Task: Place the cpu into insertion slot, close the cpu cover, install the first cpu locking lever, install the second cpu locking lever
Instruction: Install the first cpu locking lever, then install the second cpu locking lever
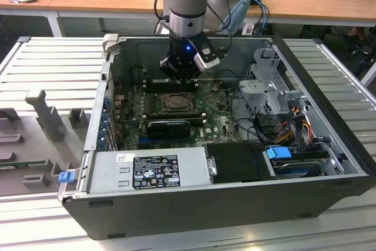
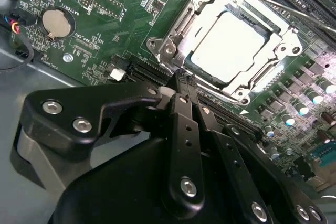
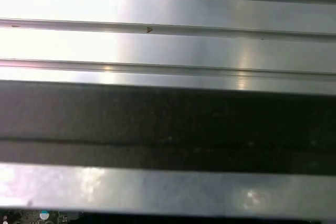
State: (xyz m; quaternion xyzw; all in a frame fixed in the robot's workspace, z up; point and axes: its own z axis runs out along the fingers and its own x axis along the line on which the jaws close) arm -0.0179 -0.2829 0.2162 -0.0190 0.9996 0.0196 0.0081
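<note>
Cpu (image 2: pixel 233 40) seated flat in the insertion slot (image 2: pixel 167 50) on the green motherboard (image 2: pixel 105 40), pale metal face up, in the second wrist view. Judged from this as first step done. Cpu cover (image 2: pixel 273 59) lying down over the chip as well, silvery frame around the face and the face visible through the square cut-out, so second step judged done too. Could not be told for sure whether any locking lever was hooked: one thin metal rod (image 2: pixel 294 11) passing along the far side of the socket, its end out of sight; both lever steps therefore counted as open. Pincer (image 2: pixel 182 77) low at one corner of the socket, black fingers (image 2: pixel 181 129) drawn together at the tips; not clear whether something thin was caught between them. In the exterior view, pincer (image 1: pixel 179 77) inside the open computer case (image 1: pixel 329 86), right above the socket, the case lying on the ribbed metal desk (image 1: pixel 53 57). As for writing: black and white sticker (image 1: pixel 155 171) on the grey power supply (image 1: pixel 117 171), and small white print on the board beside the coin battery (image 2: pixel 55 22), both too fine to be made out.
</note>
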